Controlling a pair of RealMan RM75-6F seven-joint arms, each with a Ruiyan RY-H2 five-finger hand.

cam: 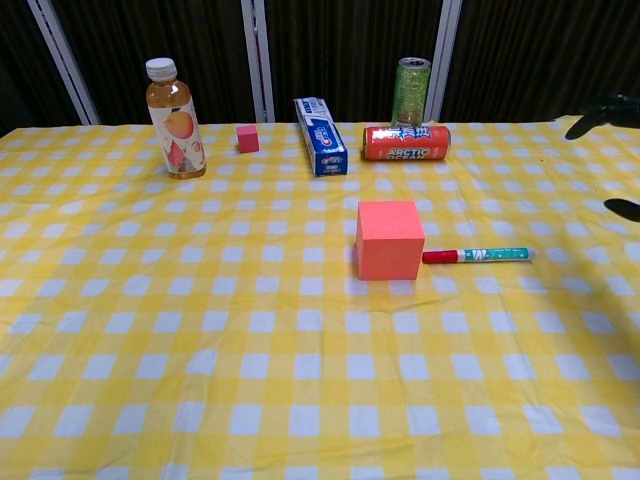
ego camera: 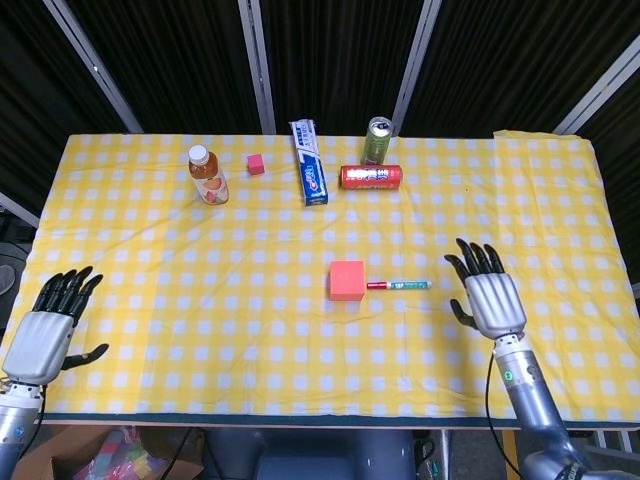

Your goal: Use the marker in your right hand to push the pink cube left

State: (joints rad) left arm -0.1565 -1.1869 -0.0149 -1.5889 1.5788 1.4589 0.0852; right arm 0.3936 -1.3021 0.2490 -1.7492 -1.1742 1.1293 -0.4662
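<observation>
The pink cube (ego camera: 347, 280) (cam: 389, 240) sits near the middle of the yellow checked cloth. A marker (ego camera: 398, 285) (cam: 477, 256) with a red cap lies flat just right of it, cap end close to the cube. My right hand (ego camera: 487, 298) hovers open, fingers spread, a short way right of the marker and holds nothing; only its dark fingertips (cam: 610, 104) show at the chest view's right edge. At the table's front left corner my left hand (ego camera: 45, 338) is open and empty.
Along the far side stand a juice bottle (ego camera: 207, 175), a small pink cube (ego camera: 256, 164), a toothpaste box (ego camera: 309, 162), an upright green can (ego camera: 377, 140) and a red can (ego camera: 371, 177) lying on its side. The table's front edge (ego camera: 300, 420) runs below both hands.
</observation>
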